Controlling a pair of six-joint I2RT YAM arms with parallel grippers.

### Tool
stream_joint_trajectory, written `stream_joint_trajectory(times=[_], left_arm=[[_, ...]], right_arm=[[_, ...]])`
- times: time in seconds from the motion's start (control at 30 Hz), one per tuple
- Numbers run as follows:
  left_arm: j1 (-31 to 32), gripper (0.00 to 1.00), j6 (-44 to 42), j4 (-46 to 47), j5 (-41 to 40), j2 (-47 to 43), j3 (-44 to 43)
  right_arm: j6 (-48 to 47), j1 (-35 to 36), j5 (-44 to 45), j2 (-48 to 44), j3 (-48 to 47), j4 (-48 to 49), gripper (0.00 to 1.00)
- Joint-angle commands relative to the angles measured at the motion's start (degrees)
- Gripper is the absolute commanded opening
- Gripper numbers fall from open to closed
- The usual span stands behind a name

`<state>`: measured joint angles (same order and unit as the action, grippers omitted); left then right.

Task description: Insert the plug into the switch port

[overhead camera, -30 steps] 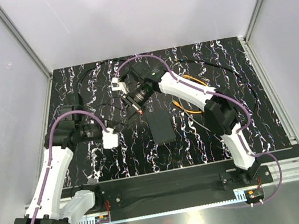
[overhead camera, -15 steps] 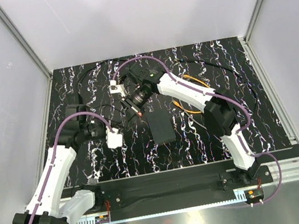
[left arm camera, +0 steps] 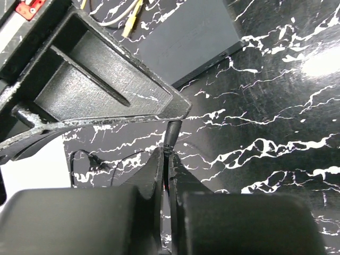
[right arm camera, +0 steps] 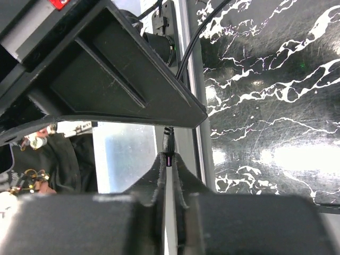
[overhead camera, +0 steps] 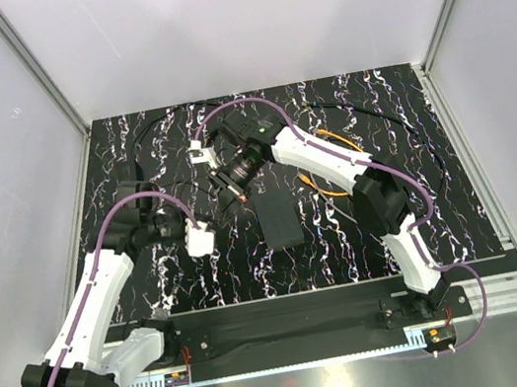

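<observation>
The left gripper (left arm camera: 170, 154) and right gripper (right arm camera: 168, 154) each clamp a thin black cord (left arm camera: 172, 133) near the flat matte-black rectangular box (overhead camera: 278, 216), with an orange cable loop (overhead camera: 313, 189) just beside it.

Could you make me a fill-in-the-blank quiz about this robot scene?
The left claw and right claw are both ___. The left claw pinches a thin ___ cord. The table is black with ___ veins. The cable loop beside the right arm is ___.
Missing: shut; black; white; orange.
</observation>
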<state>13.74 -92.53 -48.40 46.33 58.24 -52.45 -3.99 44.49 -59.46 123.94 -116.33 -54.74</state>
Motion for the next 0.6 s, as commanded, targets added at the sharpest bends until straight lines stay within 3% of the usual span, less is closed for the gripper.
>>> stream_joint_trajectory(times=[0.0,0.03,0.07,0.2,0.3,0.43,0.57], left_arm=[[0.7,0.0,1.6,-1.3,1.7,0.6,-0.6],[0.7,0.0,3.1,-1.3,0.8,0.8,-0.6],[0.7,0.0,7.1,-1.2,0.3,1.4,-0.8],[0.7,0.0,20.6,0.6,-3.0,3.4,-0.7],[0.9,0.0,32.5,3.9,-5.8,5.6,0.3],[1.7,0.0,41.4,3.8,-7.3,10.7,-0.1],[6.9,0.0,51.4,2.4,-9.9,17.2,-1.0]], right_arm=[[-0.5,0.3,0.4,-0.5,-2.3,0.7,0.12],[-0.8,0.1,0.8,-0.5,-2.4,0.3,0.21],[-0.9,-0.4,1.6,-1.1,-2.1,0.1,0.46],[2.4,-7.4,3.9,-4.9,3.3,4.4,0.66],[3.6,-13.5,7.9,-7.7,7.9,5.5,0.67],[2.7,-18.3,21.5,-9.0,12.3,2.8,0.65],[2.9,-20.2,25.8,-9.6,17.6,0.9,0.64]])
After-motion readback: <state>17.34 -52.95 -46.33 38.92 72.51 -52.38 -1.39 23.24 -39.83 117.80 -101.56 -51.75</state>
